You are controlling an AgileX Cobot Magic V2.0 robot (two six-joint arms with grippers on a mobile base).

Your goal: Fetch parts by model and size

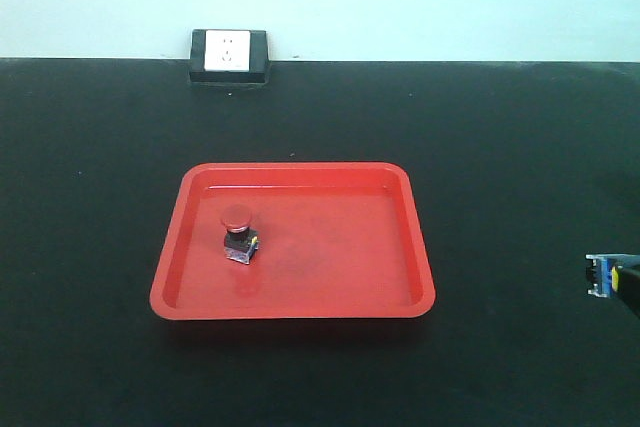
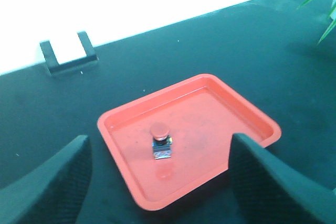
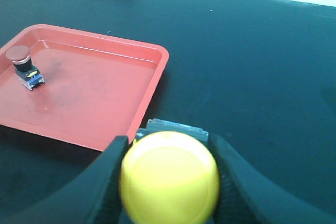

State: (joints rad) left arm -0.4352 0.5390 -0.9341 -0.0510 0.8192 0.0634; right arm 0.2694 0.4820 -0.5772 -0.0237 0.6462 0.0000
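- Front view: the red-capped switch (image 1: 238,232) stands upright in the left half of the red tray (image 1: 300,169). The right gripper (image 1: 608,277) shows only at the right edge, well apart from the tray and well above the black table (image 1: 500,127). Risk: if you release here, its load lands on the table, not in the tray.
- Left wrist view: the left gripper (image 2: 157,153) hangs well back from the tray, jaws wide apart and empty, angled down toward the red-capped switch. Risk: moving it in carelessly could tip that switch.
- Right wrist view: the right gripper is clamped on the yellow-capped switch (image 3: 169,179), jaws pressed on either side (the domed cap looks slippery), beside the tray's right rim. Risk: the switch may slip out, or your approach may clip the rim.
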